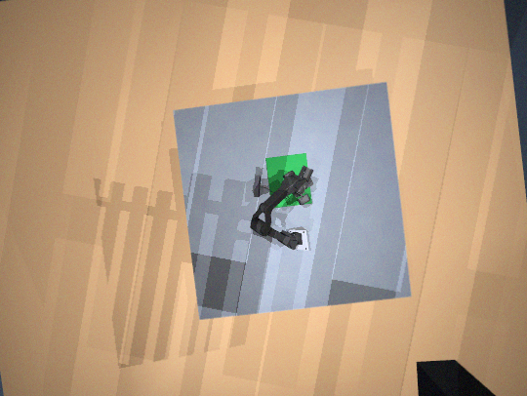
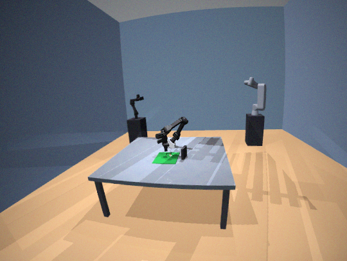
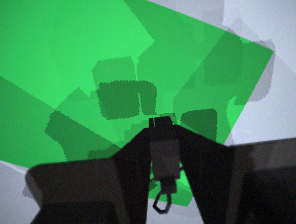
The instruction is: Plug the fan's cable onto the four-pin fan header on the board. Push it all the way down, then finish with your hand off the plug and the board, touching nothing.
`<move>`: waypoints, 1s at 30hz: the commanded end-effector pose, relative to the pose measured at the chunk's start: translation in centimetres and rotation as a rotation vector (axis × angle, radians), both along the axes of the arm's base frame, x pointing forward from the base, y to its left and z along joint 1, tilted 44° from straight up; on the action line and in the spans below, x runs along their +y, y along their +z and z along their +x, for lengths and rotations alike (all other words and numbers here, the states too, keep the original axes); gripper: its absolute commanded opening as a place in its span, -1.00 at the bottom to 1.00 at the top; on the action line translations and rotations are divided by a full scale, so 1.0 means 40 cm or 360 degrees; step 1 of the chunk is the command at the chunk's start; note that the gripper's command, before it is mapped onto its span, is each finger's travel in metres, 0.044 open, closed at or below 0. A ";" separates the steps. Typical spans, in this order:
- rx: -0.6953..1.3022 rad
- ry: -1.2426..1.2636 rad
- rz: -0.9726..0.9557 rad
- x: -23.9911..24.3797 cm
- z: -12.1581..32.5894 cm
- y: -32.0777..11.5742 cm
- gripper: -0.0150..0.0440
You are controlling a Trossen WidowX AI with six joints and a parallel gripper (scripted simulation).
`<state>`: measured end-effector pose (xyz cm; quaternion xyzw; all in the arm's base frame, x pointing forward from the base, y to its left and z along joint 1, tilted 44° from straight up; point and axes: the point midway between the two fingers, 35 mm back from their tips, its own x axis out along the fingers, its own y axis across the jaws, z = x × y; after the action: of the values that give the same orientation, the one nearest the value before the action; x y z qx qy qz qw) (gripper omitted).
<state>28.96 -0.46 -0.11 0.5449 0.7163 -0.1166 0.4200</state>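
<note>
My gripper [image 3: 161, 131] [image 2: 166, 149] is shut on the fan's plug [image 3: 165, 155], a dark block upright between the fingertips in the wrist view. A loop of black cable [image 3: 155, 204] hangs from its lower end. Gripper and plug are above the flat green rectangle [image 1: 287, 163] [image 2: 160, 161] [image 3: 45, 30], which may be the board. The fan [image 1: 257, 186] [image 2: 184, 152], a thin dark upright block, stands beside the green rectangle. I cannot make out the four-pin header in any view; the arm and fingers hide part of the green surface.
The arm's white base plate [image 1: 304, 241] is on the grey table [image 1: 361, 195] [image 2: 128, 170]. A small whitish object [image 2: 171, 155] shows on the green surface near the gripper. Two other arms [image 2: 135, 104] [image 2: 261, 96] stand on dark pedestals beyond the table. Shadows cross the green surface.
</note>
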 end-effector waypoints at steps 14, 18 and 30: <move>0.0672 -0.0707 -0.0044 0.045 -0.005 0.039 -0.49; 0.0823 -0.0866 -0.0055 0.055 -0.006 0.048 -0.49; 0.1277 -0.1343 -0.0089 0.082 -0.011 0.072 -0.49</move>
<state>28.68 2.33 2.40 0.6813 0.5655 -0.4554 0.0933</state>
